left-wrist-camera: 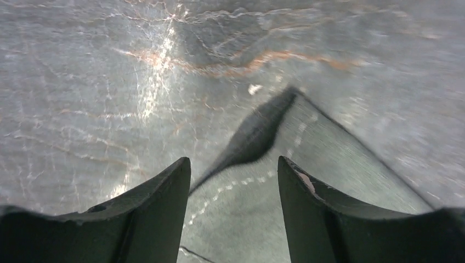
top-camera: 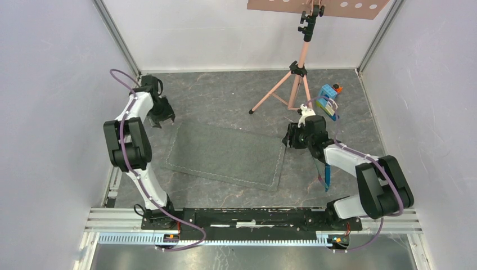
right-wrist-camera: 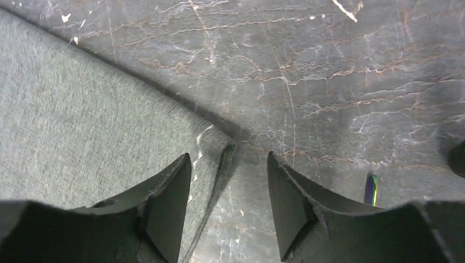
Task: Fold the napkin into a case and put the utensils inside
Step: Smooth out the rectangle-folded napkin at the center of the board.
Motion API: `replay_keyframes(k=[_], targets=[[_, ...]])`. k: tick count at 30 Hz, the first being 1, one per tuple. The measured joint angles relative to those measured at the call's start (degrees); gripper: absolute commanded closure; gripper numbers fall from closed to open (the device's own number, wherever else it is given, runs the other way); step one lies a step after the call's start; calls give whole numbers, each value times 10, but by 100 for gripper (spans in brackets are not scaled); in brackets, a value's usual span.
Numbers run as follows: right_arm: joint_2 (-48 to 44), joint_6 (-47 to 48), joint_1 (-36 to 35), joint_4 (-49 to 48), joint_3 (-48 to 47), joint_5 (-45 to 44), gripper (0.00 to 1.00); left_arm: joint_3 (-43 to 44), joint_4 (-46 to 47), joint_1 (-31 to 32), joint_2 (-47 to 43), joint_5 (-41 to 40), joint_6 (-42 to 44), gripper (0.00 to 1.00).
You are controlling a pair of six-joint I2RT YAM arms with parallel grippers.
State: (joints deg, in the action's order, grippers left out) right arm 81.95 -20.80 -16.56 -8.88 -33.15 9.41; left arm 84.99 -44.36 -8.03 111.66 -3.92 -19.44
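Observation:
The dark grey napkin (top-camera: 225, 153) lies flat as a long rectangle in the middle of the floor, its pale stitching showing along the near edge. My left gripper (top-camera: 160, 119) hovers over its far left corner, jaws open; in the left wrist view that corner (left-wrist-camera: 263, 197) lies free below the open gripper (left-wrist-camera: 234, 161). My right gripper (top-camera: 288, 139) is open over the far right corner; the napkin edge (right-wrist-camera: 82, 120) lies loose between its open jaws (right-wrist-camera: 229, 156). Slim blue utensils (top-camera: 325, 174) lie under the right arm; one tip (right-wrist-camera: 372, 189) shows beside the right finger.
A pink tripod stand (top-camera: 292, 84) rises at the back centre. A blue-and-white toy block house (top-camera: 328, 100) sits behind the right gripper. White walls close in both sides, and a metal rail (top-camera: 253, 216) runs along the near edge.

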Motion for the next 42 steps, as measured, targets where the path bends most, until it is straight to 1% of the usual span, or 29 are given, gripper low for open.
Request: replay_keyframes(k=[2,4,5,7,9,11,14,16,18,21,25,30,32,34,37,40,42], targets=[[-24,19,-20,33,-9,-27,38,-10,-1,0,-45,14,-2,40],[-42,28,-39,49,-16,-34,39,-16,12,-1,-83,59,-9,42],[-46,30,-47,48,-19,-30,41,-19,19,-2,-92,79,-15,42],[-42,28,-55,44,-27,-7,47,-29,44,-2,-99,134,-32,42],[-20,20,-56,29,-34,19,53,-46,75,-2,-84,184,-54,42],[12,9,-56,8,-39,40,55,-65,103,-2,-52,222,-74,42],[58,-1,-56,-10,-40,50,58,-83,126,-1,0,248,-94,42],[80,-3,-55,-13,-40,45,58,-82,132,-2,26,262,-107,41],[89,-2,-54,-21,-42,29,57,-81,143,-4,28,266,-110,38],[99,7,-55,-37,-46,-1,58,-79,153,-7,31,265,-114,38],[129,27,-56,-38,-81,-44,54,-78,152,-8,30,255,-120,33],[130,55,-65,3,-115,-94,41,-103,139,-12,-12,207,-120,21],[121,66,-76,36,-132,-113,34,-112,127,-17,-38,205,-119,20],[104,74,-99,64,-150,-125,32,-118,119,-20,-68,210,-119,18],[66,71,-137,75,-155,-97,33,-142,122,-21,-110,225,-119,18],[37,44,-165,52,-143,-14,36,-167,124,-21,-126,239,-119,17],[24,17,-170,17,-108,46,36,-175,124,-21,-115,238,-119,16]])
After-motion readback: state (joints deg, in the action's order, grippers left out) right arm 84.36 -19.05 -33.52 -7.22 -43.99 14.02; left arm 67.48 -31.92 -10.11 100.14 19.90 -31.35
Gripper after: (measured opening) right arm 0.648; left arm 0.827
